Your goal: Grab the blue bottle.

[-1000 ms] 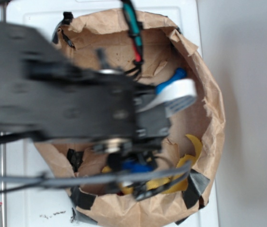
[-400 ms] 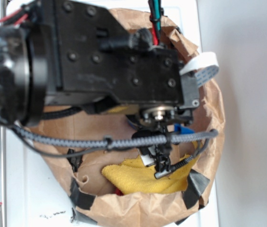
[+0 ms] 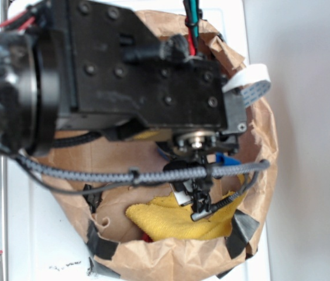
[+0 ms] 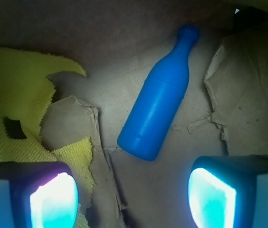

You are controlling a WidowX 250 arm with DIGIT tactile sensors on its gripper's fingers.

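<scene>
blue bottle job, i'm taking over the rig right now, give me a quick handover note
Gripper: open and empty, fingers spread above the paper floor of the brown paper bag.
Blue bottle: lying on its side on the paper, cap pointing away from the fingers, base nearest them. Nothing touches it.
Yellow cloth: off to one side, clear of the bottle.
Done: gripper is inside the bag, roughly facing the bottle.
Left: advance over the body, close, lift.
</scene>
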